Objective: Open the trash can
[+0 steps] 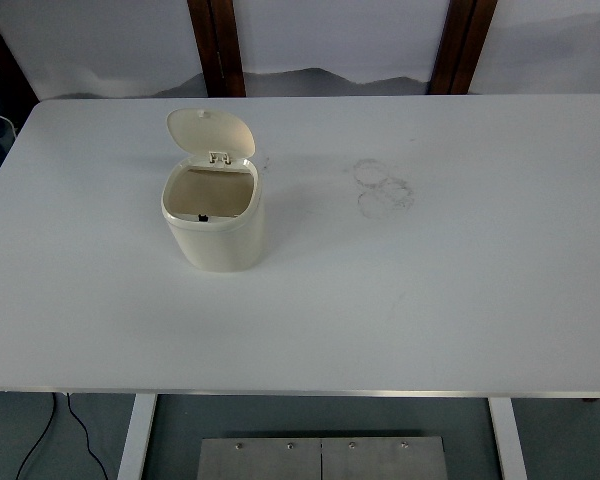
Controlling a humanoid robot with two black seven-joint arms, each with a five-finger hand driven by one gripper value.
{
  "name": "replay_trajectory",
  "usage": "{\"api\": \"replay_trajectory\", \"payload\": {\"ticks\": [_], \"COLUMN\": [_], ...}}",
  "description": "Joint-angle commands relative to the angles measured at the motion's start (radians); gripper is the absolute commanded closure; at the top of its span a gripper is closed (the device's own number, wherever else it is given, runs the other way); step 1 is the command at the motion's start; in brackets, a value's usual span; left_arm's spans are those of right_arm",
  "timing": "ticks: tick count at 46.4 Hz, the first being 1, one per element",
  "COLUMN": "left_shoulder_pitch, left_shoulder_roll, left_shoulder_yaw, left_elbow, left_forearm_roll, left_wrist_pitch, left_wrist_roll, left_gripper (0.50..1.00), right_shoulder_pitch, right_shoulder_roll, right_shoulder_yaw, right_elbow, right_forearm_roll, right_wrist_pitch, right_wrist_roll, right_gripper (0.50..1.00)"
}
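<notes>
A small cream trash can (217,238) stands on the white table (430,290), left of the middle. Its lid (210,132) is tipped up and back on its hinge, and the inside of the can shows, brownish and with nothing visible in it. No robot arm or hand shows in the top view.
Faint ring-shaped marks (383,186) lie on the tabletop right of the can. Dark wooden posts (220,45) stand behind the table's far edge. A black cable (40,440) hangs below the front left edge. A metal plate (320,458) shows under the front edge.
</notes>
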Motion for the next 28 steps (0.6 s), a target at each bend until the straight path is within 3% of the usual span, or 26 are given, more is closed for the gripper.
{"api": "replay_trajectory", "payload": {"ticks": [1,15,28], "left_shoulder_pitch": [0.071,0.263,0.356], "left_shoulder_roll": [-0.001,-0.037,-0.081], "left_shoulder_yaw": [-0.03,-0.096,-0.096], "left_elbow": [0.01,0.013,0.013], "left_forearm_roll": [-0.02,-0.069,-0.086], "left_wrist_pitch": [0.0,0.003,0.064], "left_wrist_roll": [-0.018,-0.059,-0.059], "left_gripper": [0.5,0.5,0.5], "right_shoulder_pitch": [0.0,-0.002,-0.003], "right_shoulder_roll": [0.0,0.0,0.0], "right_shoulder_yaw": [0.0,0.0,0.002], "right_elbow": [0.0,0.0,0.001], "right_forearm_roll": [0.0,0.0,0.0], "right_wrist_pitch": [-0.001,0.0,0.0], "right_wrist_roll": [0.0,0.0,0.0], "right_gripper": [0.505,0.505,0.505]}}
